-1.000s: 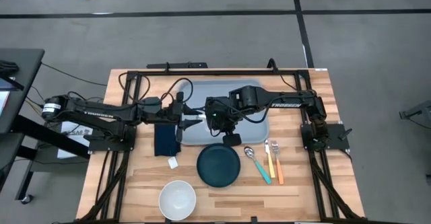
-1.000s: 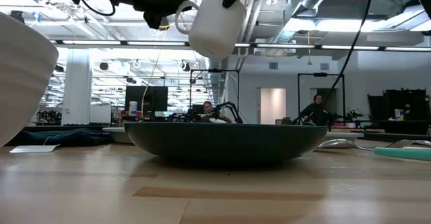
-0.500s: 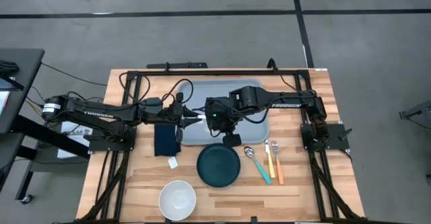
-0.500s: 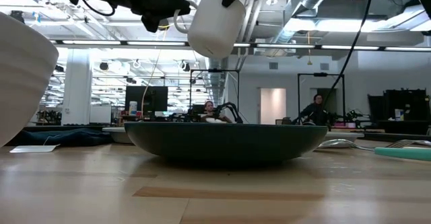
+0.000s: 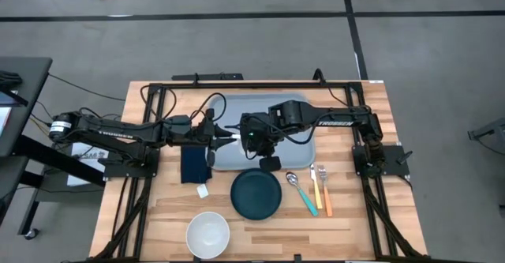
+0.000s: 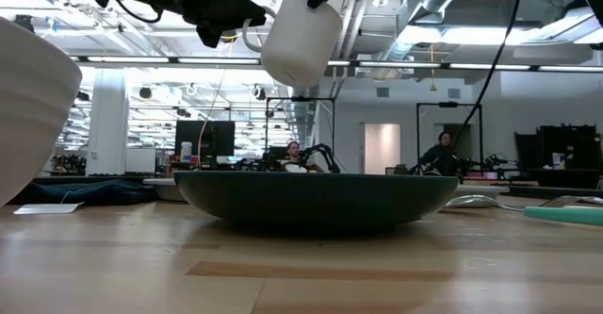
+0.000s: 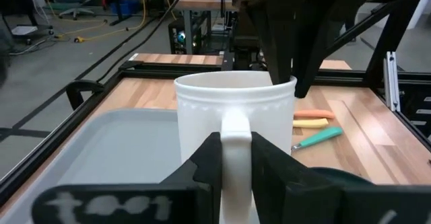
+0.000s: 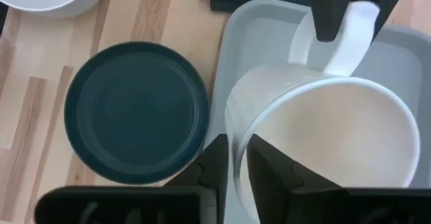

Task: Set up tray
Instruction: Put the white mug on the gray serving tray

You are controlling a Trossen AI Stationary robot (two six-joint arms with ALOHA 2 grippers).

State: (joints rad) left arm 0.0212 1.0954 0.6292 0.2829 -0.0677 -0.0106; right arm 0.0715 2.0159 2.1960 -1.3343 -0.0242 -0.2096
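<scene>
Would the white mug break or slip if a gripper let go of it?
The mug looks like glossy ceramic, so it is probably slippery and breakable. It hangs above the tray, held at the handle by the left gripper as the right gripper lets go of the rim.

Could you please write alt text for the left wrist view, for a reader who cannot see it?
A white mug fills the centre, its handle pinched by the left gripper while the right gripper lets go of its far rim. The grey-blue tray lies below.

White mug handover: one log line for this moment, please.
white ceramic mug | left gripper on handle | right gripper releasing rim | above grey-blue plastic tray
</scene>
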